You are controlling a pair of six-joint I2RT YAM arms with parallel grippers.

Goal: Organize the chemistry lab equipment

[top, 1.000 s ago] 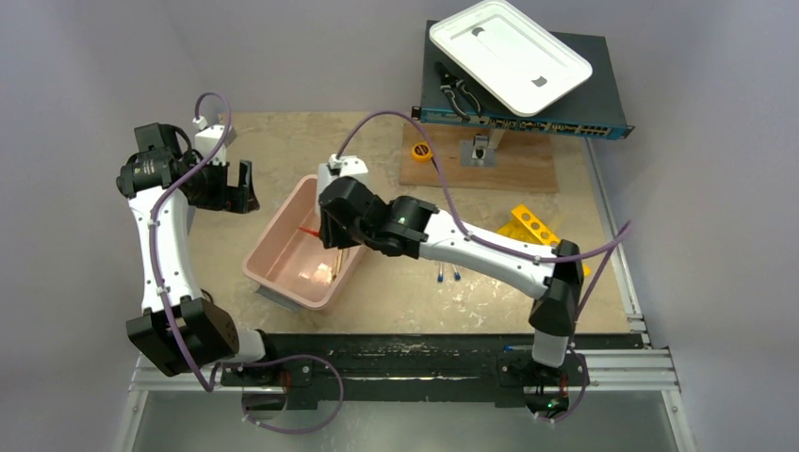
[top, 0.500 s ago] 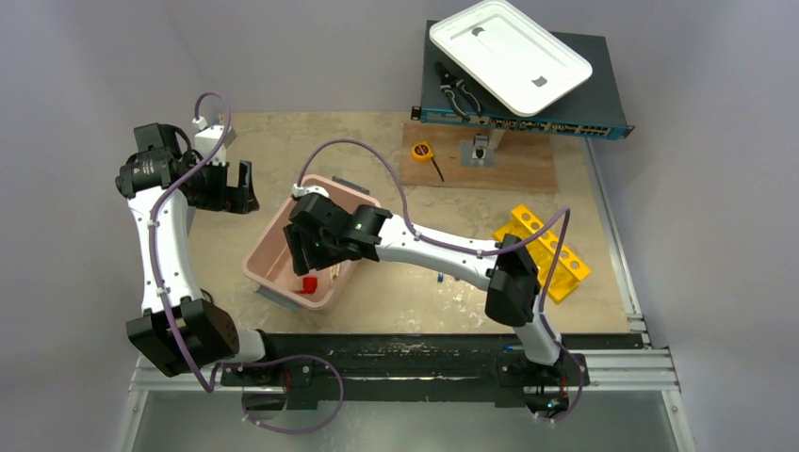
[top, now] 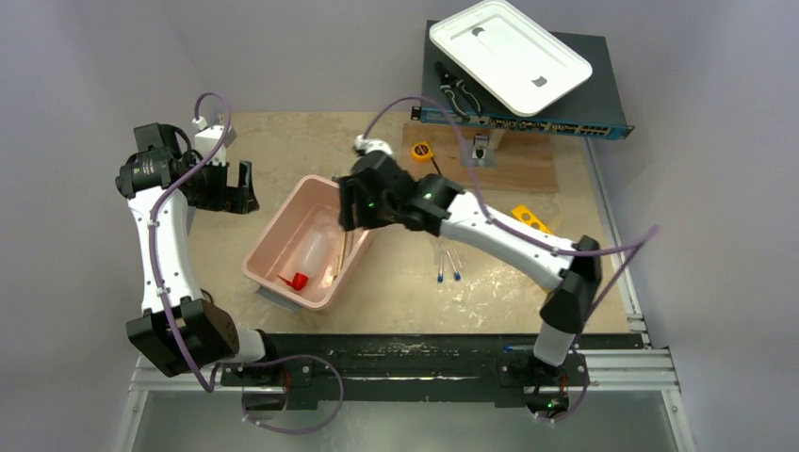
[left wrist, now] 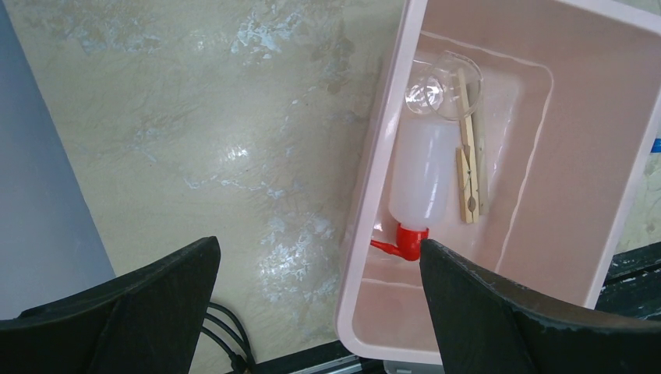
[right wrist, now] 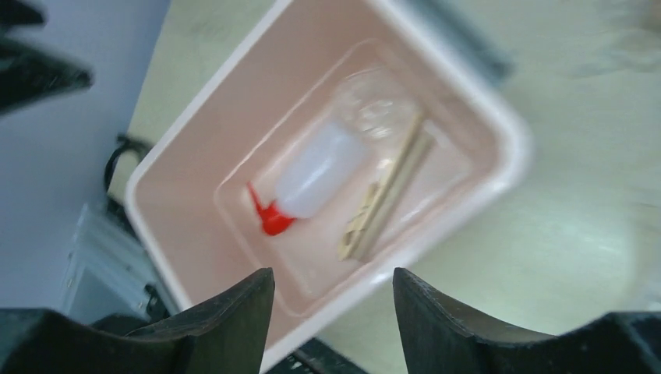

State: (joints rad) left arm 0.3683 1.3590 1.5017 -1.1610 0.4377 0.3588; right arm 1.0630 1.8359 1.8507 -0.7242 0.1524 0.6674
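Observation:
The squeeze bottle (top: 312,256) with its red nozzle lies in the pink bin (top: 273,221), beside slim wooden sticks (top: 347,250). It also shows in the left wrist view (left wrist: 425,175) and the right wrist view (right wrist: 319,167), as do the sticks (left wrist: 468,175) (right wrist: 386,191). My right gripper (top: 352,215) (right wrist: 334,284) is open and empty, above the bin's far right rim. My left gripper (top: 241,193) (left wrist: 318,257) is open and empty, left of the bin. Two clear tubes with blue tips (top: 448,265) lie on the table. The yellow rack (top: 530,220) is mostly hidden behind my right arm.
A clear round glass piece (left wrist: 440,78) lies at the bin's far end. A yellow tape measure (top: 421,151) sits on a wooden board (top: 513,168). Pliers (top: 458,94) and a white tray (top: 509,52) rest on a black box at the back right.
My right gripper has let go of the squeeze bottle inside the bin and drawn back up and to the right. The bottle now lies in the bin. The left arm has not moved.

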